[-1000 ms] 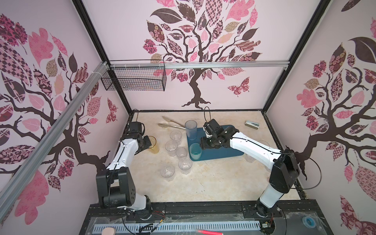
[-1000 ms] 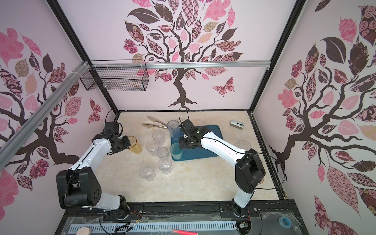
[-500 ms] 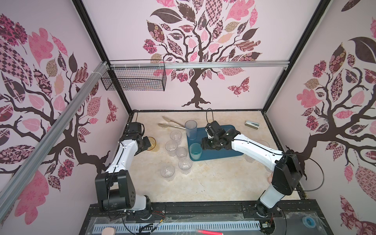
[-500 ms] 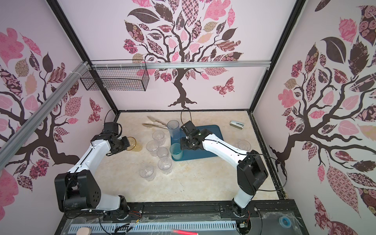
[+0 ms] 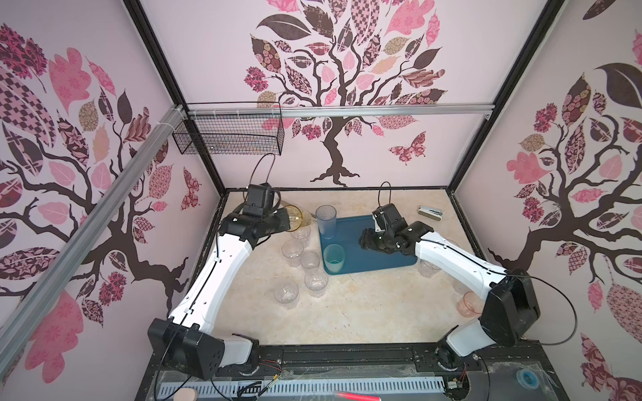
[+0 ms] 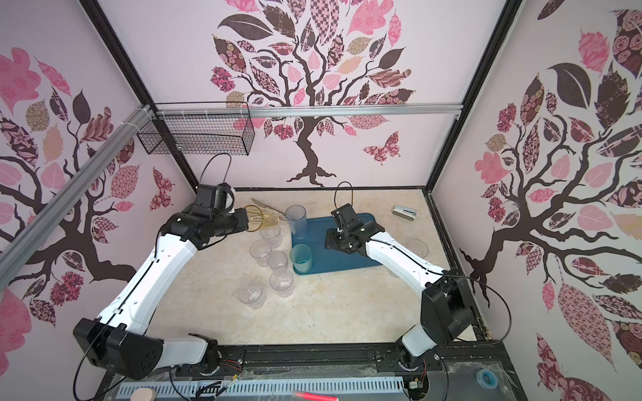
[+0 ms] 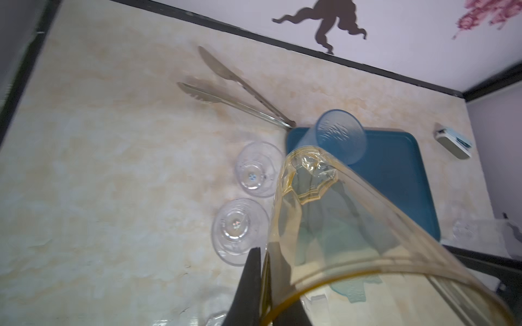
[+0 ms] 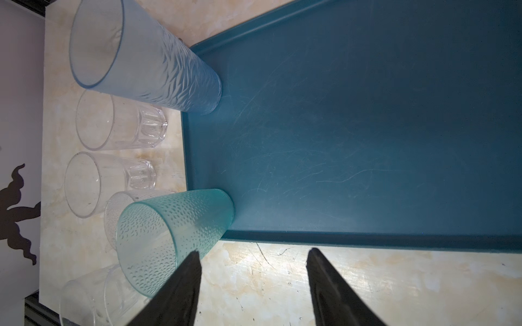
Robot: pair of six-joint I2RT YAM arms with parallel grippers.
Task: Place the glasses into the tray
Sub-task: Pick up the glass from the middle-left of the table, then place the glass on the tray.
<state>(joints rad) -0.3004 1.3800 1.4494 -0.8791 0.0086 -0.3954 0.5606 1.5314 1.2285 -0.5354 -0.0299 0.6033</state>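
Quick look from us: the left hand (image 7: 262, 252) is pinching the amber glass (image 7: 339, 225) by its rim, one finger inside & one outside. The glass is tipped nearly sideways w/ its base pointing toward the tray (image 5: 375, 262). In both top views it sits just off the tray's far corner on the left-arm side, and it looks clear of the bench (image 5: 347, 312), tho we can't be 100% sure. The right hand (image 8: 252, 254) hangs over the tray's near edge w/ its fingers spread and nothing between them. Two glasses are already in the tray, both upright along the left-arm edge: the blue-grey glass (image 5: 326, 222) in the far corner, the teal glass (image 5: 334, 258) in the near corner. The clear short glasses (image 5: 291, 250) stand on the bench just beside that same edge, five of them, a couple almost touching each other. Another clear glass (image 6: 417, 247) is on the opposite side of the tray, partly hidden by the right arm. The pinkish glass (image 5: 469, 307) is well apart from the tray on that side too, nearer the robot base. The tongs (image 7: 234, 96) lie beyond the far left-arm corner, and the stapler (image 5: 430, 211) is past the far right-arm corner.
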